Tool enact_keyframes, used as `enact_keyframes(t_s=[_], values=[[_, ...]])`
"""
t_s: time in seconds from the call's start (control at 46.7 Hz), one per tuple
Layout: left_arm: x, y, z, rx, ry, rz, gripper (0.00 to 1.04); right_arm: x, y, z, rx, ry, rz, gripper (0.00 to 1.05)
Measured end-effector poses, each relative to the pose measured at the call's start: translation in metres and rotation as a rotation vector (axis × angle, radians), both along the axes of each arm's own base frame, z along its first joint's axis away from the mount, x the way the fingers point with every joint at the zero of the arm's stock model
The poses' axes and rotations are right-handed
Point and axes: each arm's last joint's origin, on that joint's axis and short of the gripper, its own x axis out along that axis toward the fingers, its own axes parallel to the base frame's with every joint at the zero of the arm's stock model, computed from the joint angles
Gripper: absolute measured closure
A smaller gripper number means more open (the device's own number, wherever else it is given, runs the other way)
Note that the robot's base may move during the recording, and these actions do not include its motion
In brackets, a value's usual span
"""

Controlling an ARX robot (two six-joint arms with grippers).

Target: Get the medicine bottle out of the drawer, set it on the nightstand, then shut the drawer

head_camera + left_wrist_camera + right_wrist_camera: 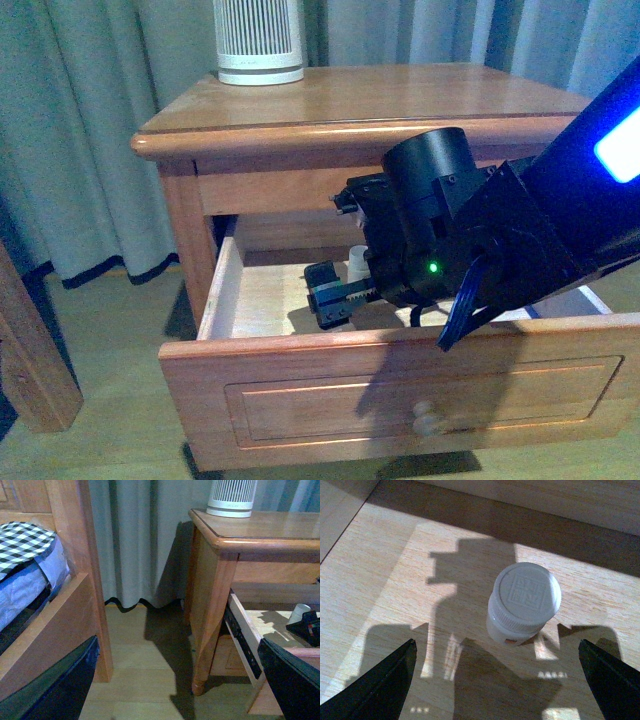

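Right fingers (385, 685) spread wide, clear of the upright medicine bottle (524, 602) in the open drawer (300, 390); left fingers (295, 680) also apart.

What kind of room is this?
Probably a bedroom: an orange-brown wooden nightstand stands near a wooden-framed bed with black-and-white checked bedding, with long grey curtains behind.

We see a white ribbed cylinder (259, 40) standing upright before a grey curtain (90, 130), whose dark hem hangs close to the pale wooden floor (145, 655). Further left stands a wooden bed frame (65, 625), with a black-and-white checked cloth (20, 542) on its mattress (25, 595).
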Motion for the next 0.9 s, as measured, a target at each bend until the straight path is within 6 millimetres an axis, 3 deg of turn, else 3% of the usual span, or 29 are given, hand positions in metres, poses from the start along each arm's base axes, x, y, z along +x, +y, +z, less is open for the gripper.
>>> enact_keyframes(t_s=[0.536,0.9], values=[[0.0,0.0,0.0,0.0,0.0,0.0,0.06,0.012,0.001,0.002,-0.001,-0.025,0.024,0.07],[0.0,0.0,0.0,0.0,0.0,0.0,0.06,0.013,0.002,0.0,-0.001,-0.022,0.026,0.74]])
